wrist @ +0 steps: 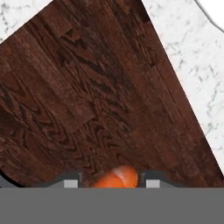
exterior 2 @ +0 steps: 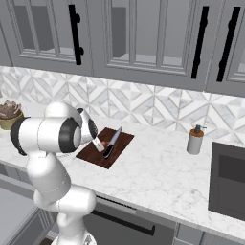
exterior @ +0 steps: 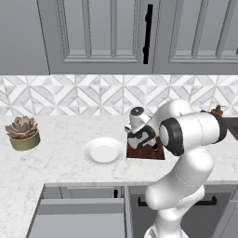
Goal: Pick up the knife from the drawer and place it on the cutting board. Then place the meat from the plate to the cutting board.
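On the counter (exterior: pixel 60 162) the plate (exterior: pixel 103 151) sits just left of the cutting board (exterior 2: pixel 91 154). The knife (exterior 2: pixel 112 141) lies on the board, along its right side. A potted succulent (exterior: pixel 22 133) stands far left. A soap dispenser (exterior 2: pixel 194 139) stands well right of the board. Below the counter's front edge, the drawer (exterior: pixel 79 218) stands open.

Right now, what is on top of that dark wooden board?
The knife lies on the cutting board. The tool hangs low over it with the orange meat between its fingertips. The arm hides part of the board's far side.
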